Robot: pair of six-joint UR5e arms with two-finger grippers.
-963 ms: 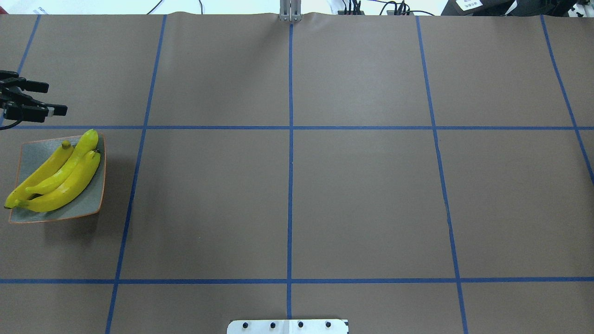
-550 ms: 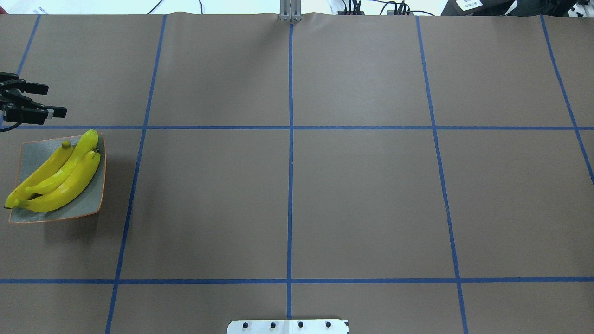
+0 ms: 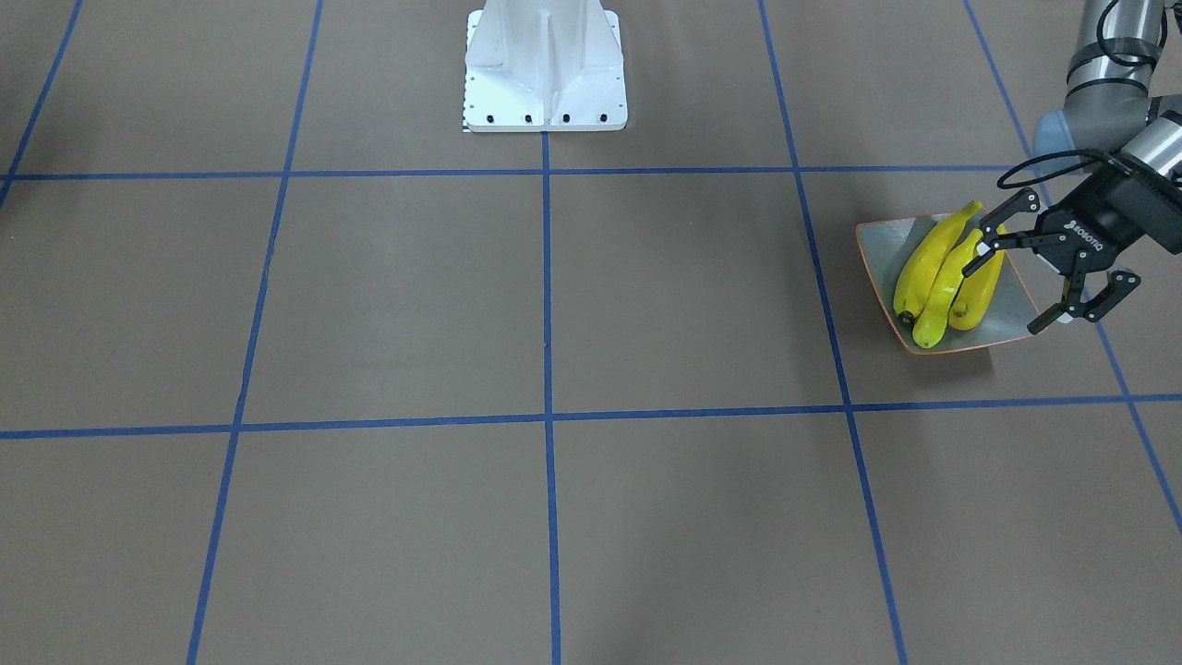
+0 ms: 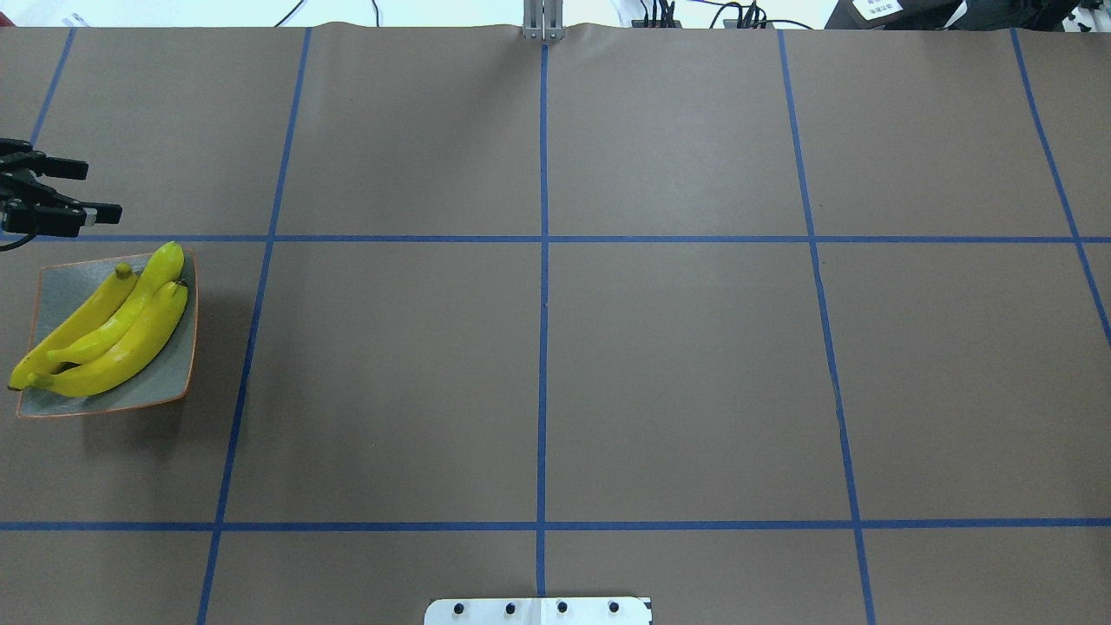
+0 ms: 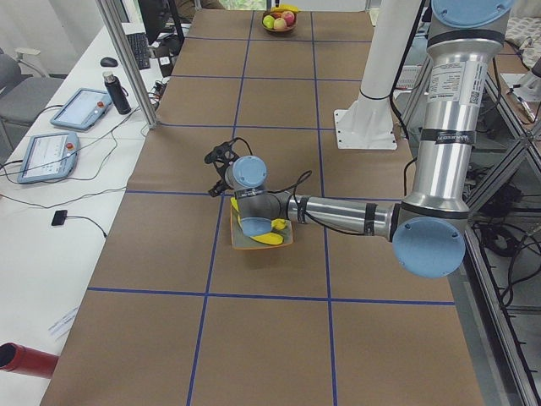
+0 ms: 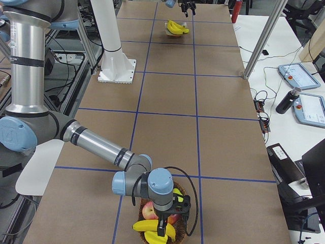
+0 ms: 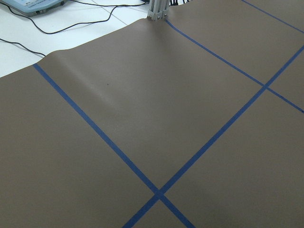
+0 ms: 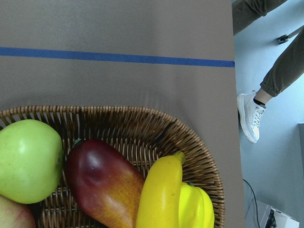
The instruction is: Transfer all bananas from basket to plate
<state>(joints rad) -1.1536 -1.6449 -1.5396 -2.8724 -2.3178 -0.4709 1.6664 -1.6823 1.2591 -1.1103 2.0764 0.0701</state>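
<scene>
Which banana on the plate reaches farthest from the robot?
The middle banana: its tip reaches the plate's far rim; its two neighbours stop short.

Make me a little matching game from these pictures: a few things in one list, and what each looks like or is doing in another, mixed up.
Things:
1. plate
2. basket
3. left gripper
4. apple

Descriptions:
A. open, holding nothing
B. green, lying in the basket
C. carrying three bananas
D. woven brown wicker

Pairs: 1-C, 2-D, 3-A, 4-B.
</scene>
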